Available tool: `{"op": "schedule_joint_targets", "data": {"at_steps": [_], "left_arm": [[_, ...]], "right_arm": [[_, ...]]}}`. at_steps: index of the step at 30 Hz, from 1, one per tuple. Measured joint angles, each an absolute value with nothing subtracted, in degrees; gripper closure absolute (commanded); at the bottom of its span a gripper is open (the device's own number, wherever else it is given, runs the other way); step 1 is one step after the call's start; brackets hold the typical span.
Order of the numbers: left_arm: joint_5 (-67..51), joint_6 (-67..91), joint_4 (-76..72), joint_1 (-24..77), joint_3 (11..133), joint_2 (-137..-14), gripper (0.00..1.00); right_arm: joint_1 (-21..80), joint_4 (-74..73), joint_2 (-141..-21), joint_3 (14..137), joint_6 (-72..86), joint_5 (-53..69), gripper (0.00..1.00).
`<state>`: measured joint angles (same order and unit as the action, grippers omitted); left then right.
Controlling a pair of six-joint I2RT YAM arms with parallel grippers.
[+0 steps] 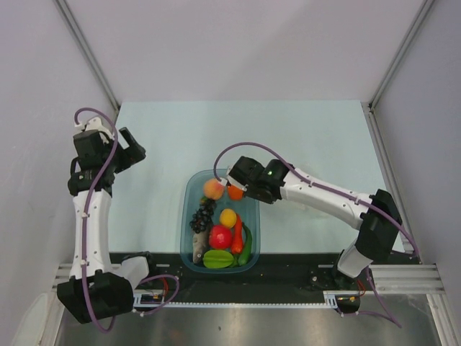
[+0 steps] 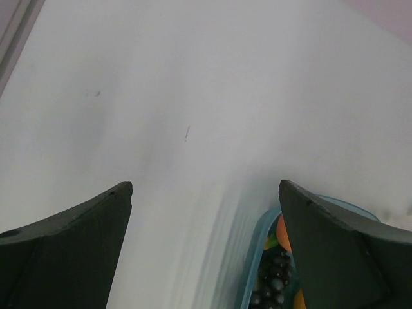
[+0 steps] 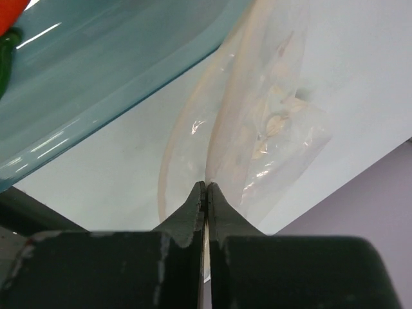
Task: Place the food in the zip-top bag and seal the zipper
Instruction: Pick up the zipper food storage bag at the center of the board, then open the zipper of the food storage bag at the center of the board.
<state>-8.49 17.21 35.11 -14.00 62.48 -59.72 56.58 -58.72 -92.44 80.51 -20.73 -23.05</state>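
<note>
The food lies in a teal tub [image 1: 189, 189]: peach [image 1: 213, 189], orange [image 1: 235, 192], black grapes [image 1: 202, 216], lemon [image 1: 228, 217], red fruit [image 1: 220, 236], red pepper [image 1: 238, 232], green pepper [image 1: 246, 249], starfruit [image 1: 218, 259], grey fish [image 1: 198, 250]. My right gripper [image 1: 230, 180] hangs over the tub's far end. In the right wrist view it [image 3: 206, 185] is shut on the clear zip-top bag [image 3: 270, 129], which hangs beside the tub wall [image 3: 96, 84]. The pale zipper strip [image 3: 168, 161] runs up from the fingertips, leaning to the right. My left gripper [image 1: 134, 151] is open and empty, raised at the far left.
The left wrist view shows the open fingers [image 2: 77, 225] over bare table, with the tub's rim [image 2: 256, 257] and grapes [image 2: 273, 283] at lower right. A black strip [image 1: 302, 263] runs along the table's near edge. Grey walls stand on both sides.
</note>
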Motion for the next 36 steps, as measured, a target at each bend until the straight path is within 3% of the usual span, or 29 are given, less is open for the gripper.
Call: {"op": "schedule_joint_targets", "data": {"at_steps": [6,12,17,24,27,33,36], "left_arm": [[-17.37,14.83,31.22,-12.34,63.96,-60.69,0.00],[-24.91,13.47,26.94,-1.87,66.48,-65.06,0.01],[-29.30,14.33,25.39,10.52,69.54,-70.81,0.07],[-32.45,19.49,21.96,24.34,75.24,-78.78,0.16],[-31.99,21.28,21.08,28.01,75.92,-81.01,0.26],[-26.26,21.67,22.48,32.45,78.15,-86.85,0.33],[-22.70,21.82,24.18,32.95,78.15,-88.44,0.43]], "right_arm": [[47.05,-61.19,-93.34,90.67,-18.41,-16.25,1.00],[34.85,-56.93,-91.20,102.15,-10.90,-3.44,1.00],[28.80,-49.87,-85.71,99.00,-0.36,6.74,1.00],[28.47,-39.46,-82.70,87.70,11.33,14.74,1.00],[28.82,-36.73,-82.30,83.88,14.74,16.29,1.00],[29.21,-33.26,-79.50,81.08,18.31,17.61,1.00],[29.21,-31.68,-78.15,81.06,19.29,18.15,1.00]]}}
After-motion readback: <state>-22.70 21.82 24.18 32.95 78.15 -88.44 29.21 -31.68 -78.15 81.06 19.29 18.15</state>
